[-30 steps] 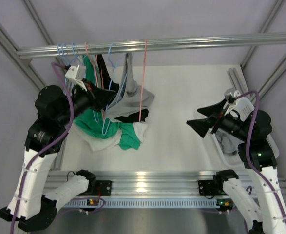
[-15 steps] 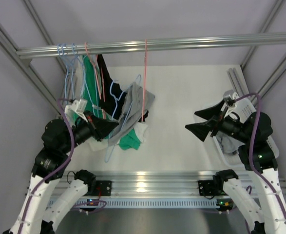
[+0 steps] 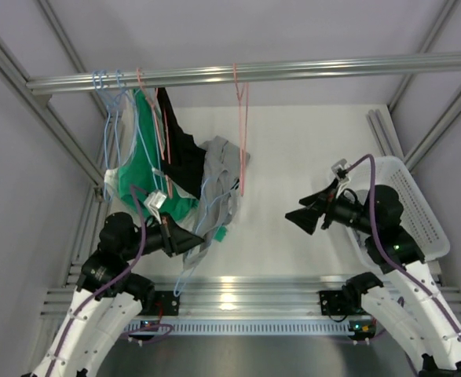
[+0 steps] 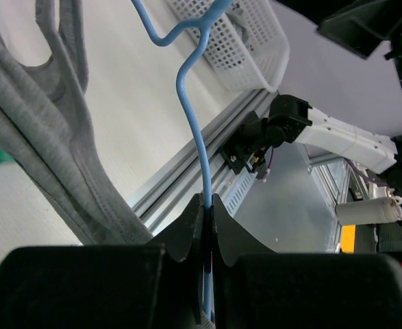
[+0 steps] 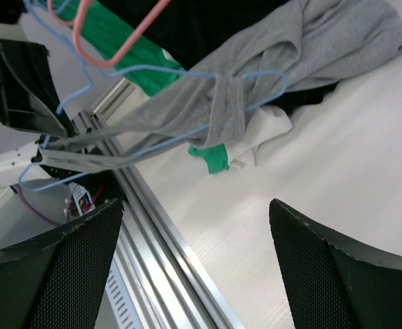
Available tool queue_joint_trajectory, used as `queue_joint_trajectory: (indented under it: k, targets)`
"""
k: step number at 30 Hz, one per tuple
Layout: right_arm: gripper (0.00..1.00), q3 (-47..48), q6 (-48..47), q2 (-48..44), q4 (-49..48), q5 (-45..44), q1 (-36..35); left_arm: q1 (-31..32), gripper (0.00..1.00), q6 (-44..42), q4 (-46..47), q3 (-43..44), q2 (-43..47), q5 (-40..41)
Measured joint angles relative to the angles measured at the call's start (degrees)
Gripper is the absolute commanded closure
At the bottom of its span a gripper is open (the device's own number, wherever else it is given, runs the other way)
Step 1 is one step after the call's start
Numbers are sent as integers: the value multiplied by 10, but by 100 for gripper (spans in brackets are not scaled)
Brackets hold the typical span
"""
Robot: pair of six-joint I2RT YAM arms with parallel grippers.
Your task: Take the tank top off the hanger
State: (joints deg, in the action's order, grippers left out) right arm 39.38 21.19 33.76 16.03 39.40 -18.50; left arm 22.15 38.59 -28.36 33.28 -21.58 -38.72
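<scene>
Soft grey jersey tank top (image 5: pixel 255 75): limp, light and stretchy, so it will sag and drape rather than hold shape. Its fabric is bunched and wrapped around the thin light-blue wire hanger (image 4: pixel 192 137), so it will probably snag rather than slide off. Best hold is likely a thick fold of the body or a strap close to the wire. It hangs off the hanger low over the white table (image 3: pixel 309 149), just beside the green top (image 3: pixel 148 196). Left gripper (image 3: pixel 189 241) is clamped tight on the hanger's wire, with the tank top just beside its fingers. Right gripper (image 3: pixel 297 221) has its jaws spread wide and holds nothing; it faces the tank top, near but apart.
</scene>
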Motion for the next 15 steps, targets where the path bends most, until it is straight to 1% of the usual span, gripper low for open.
queue_joint_trajectory:
  k: [4,7,9,11,15]
  targets:
    - [19,-41,12,0,-17,-37,-48,0,100,1,2,0,28,-43]
    - [23,-77,32,3,-54,-65,-96,0,100,0,4,2,36,-78]
    - [26,-94,41,9,-78,-101,-145,0,100,1,3,2,38,-98]
    - [27,-101,43,18,-101,-136,-194,0,100,3,3,2,40,-115]
    - [29,-109,38,31,-156,-245,-320,0,100,10,3,2,48,-153]
